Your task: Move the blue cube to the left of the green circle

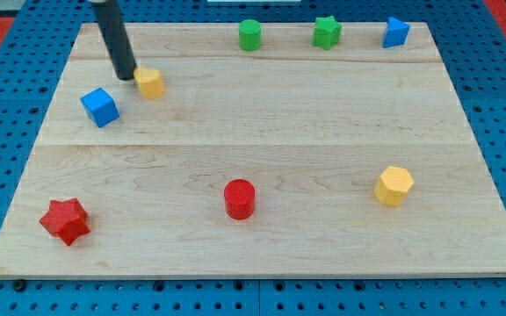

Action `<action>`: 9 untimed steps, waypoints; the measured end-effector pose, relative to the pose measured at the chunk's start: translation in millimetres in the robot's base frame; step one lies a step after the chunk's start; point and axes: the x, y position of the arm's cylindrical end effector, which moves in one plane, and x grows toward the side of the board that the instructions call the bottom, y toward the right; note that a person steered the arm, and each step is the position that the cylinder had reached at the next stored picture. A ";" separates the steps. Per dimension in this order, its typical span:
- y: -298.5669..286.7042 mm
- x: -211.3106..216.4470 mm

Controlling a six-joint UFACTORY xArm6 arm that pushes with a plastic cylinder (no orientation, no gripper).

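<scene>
Partly cropped rod; my tip [126, 76] beside yellow block [150, 82], shape unclear.

A lab bench: wooden board [262, 132] on blue perforated panel [7, 96].

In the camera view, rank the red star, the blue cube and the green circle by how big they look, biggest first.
1. red star, largest
2. blue cube
3. green circle, smallest

The star sits nearest the view's bottom and the circle at the top, so nearness to the camera may account for much of the difference.
</scene>
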 end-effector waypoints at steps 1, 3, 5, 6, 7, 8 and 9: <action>47.9 40.5; -33.4 105.2; -39.3 45.1; -52.2 28.0; -83.8 26.1; -123.0 34.1; -111.8 7.8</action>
